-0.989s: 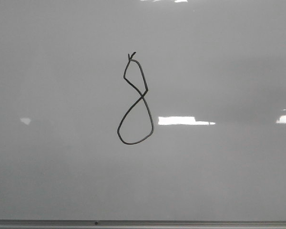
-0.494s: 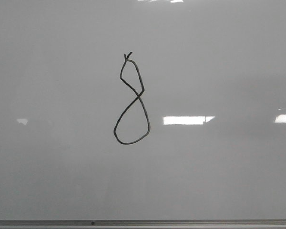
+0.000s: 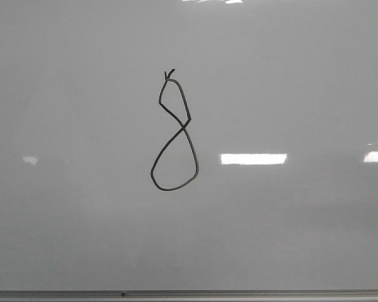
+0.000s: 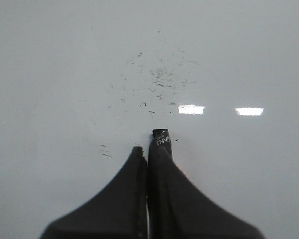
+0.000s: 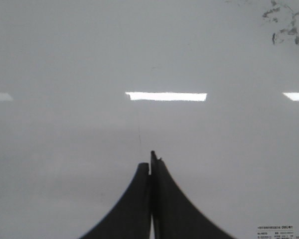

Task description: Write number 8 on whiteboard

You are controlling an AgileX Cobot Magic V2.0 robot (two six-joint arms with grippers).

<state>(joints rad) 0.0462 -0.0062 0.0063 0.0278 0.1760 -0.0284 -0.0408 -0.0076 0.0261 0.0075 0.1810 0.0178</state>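
The number 8 (image 3: 188, 126) is drawn in thin black line on the whiteboard (image 3: 290, 75), a little left of the middle of the front view; it has a small upper loop, a larger lower loop and a tick on top. No gripper shows in the front view. My left gripper (image 4: 148, 149) is shut, with the end of a black marker (image 4: 161, 135) with white lettering sticking out between the fingers, close to the whiteboard (image 4: 50, 74). My right gripper (image 5: 150, 162) is shut, facing the bare whiteboard (image 5: 65, 59).
The board's thin grey metal bottom edge (image 3: 239, 293) runs along the bottom of the front view. Old black ink specks (image 4: 162, 79) lie ahead of the left gripper. Smudges (image 5: 284, 22) and a small printed label (image 5: 281, 232) show in the right wrist view.
The 8 and the board have shifted slightly left in the front view, and the light reflections have moved a little. The drawn line looks the same.
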